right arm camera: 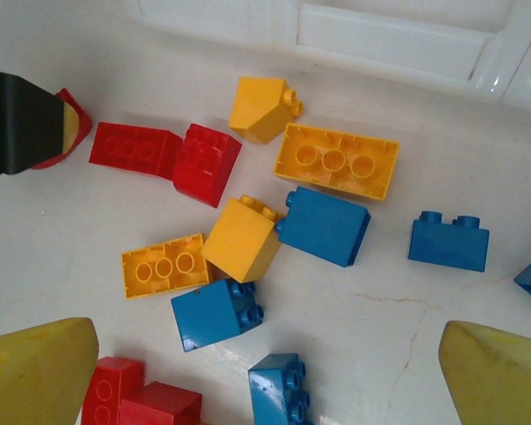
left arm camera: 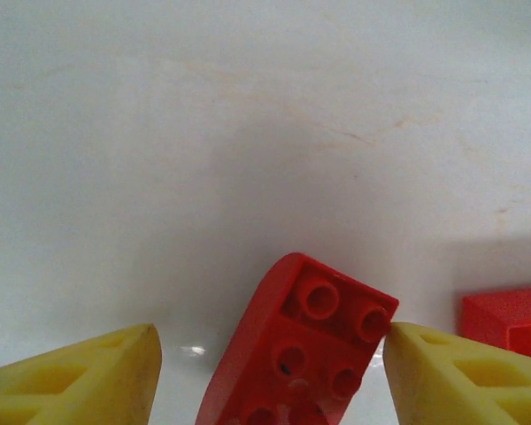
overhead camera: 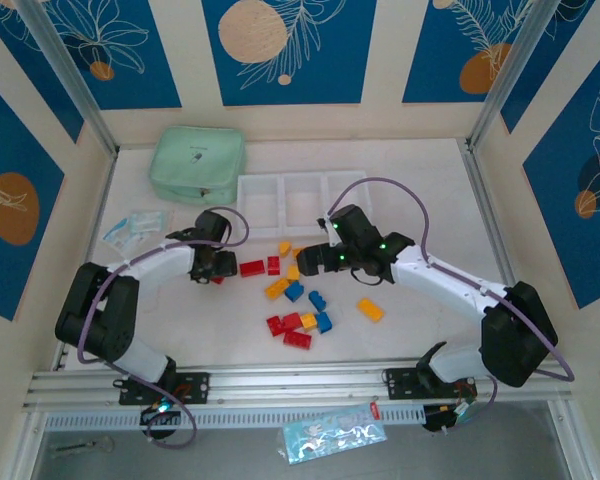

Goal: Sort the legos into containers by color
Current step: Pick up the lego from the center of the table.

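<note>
left gripper (left arm camera: 273, 341) unclenched, straddling the oblong red plastic lego brick (left arm camera: 301, 354) | one fingertip (left arm camera: 425, 354) touches its corner, other clear | long axis slants between jaws | brick near-left of row of translucent white plastic bins (overhead camera: 280, 177) | right gripper (right arm camera: 267, 328) spread wide, empty

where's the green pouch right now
In the top view the mint-green pouch lies at the far left, just left of the row of white bins.

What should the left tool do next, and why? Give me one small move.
Probably close the left tool on the red brick until both fingers press it. The brick lies tilted between them: one finger touches its corner, while the other stands off with a gap, so there is no grip yet.
</note>
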Controlling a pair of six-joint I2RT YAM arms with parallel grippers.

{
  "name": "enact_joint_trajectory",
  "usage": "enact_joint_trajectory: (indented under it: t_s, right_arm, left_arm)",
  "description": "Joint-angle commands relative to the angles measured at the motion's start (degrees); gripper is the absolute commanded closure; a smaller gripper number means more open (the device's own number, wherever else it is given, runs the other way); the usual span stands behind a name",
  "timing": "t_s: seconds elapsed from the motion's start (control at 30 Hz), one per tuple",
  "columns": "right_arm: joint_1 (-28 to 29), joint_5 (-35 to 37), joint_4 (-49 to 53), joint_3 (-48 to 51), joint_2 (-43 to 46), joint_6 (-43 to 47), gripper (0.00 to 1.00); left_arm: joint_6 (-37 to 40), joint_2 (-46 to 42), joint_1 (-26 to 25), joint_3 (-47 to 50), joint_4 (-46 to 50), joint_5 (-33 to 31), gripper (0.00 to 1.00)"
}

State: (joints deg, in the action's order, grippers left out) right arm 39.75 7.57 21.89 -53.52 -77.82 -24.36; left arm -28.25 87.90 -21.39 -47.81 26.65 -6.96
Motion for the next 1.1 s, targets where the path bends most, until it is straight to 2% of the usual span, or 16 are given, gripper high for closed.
enact_joint_trajectory:
  t_s: [0.0,0.27,0.5,0.63,0.93,1.07]
  right_arm:
    - [0.3,0.2,0.1,-1.5,-0.2,1.0,0.01]
    - [0.0,0.2,-0.7,0.0,0.0,0.5,0.01]
    - [0.0,0.0,-0.7,0.7,1.7,0.4,0.01]
    - [-0.7,-0.4,-0.6,1.4,2.6,-0.1,0.01]
    - [-3.7,-3.2,-1.7,3.2,5.1,-1.3,0.01]
    - [-5.5,-4.7,-1.9,3.8,6.5,-1.5,0.01]
  left_arm:
    - [0.0,0.3,0.4,1.0,-1.5,6.0,0.3]
    - [-0.1,1.1,0.3,1.5,0.9,4.7,0.33]
    - [0.4,-0.3,0.3,4.0,3.2,-1.6,0.45]
    - [0.2,-1.6,0.6,6.0,1.6,0.7,0.53]
    - [-1.1,-5.7,0.5,5.7,4.0,-0.9,0.79]
    - [-2.1,-10.5,0.0,4.1,5.9,-0.3,0.84]
